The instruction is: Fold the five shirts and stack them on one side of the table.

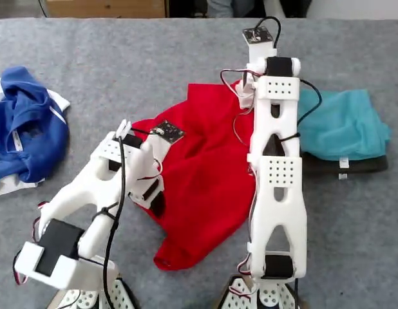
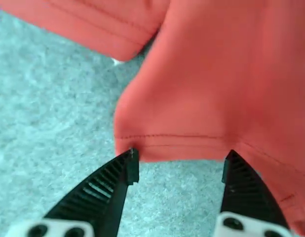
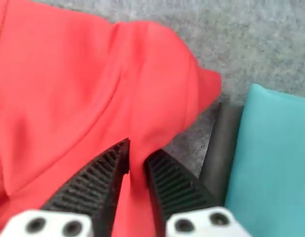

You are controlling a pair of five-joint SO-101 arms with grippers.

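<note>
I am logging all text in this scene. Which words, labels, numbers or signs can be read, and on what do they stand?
No text here can be read.
The white tags on the dark shirt: too small to read.

No print is reading legibly anywhere. A white tag (image 1: 342,161) is showing on the dark shirt (image 1: 373,165) at 3 o'clock, its lettering too small to tell.
</note>
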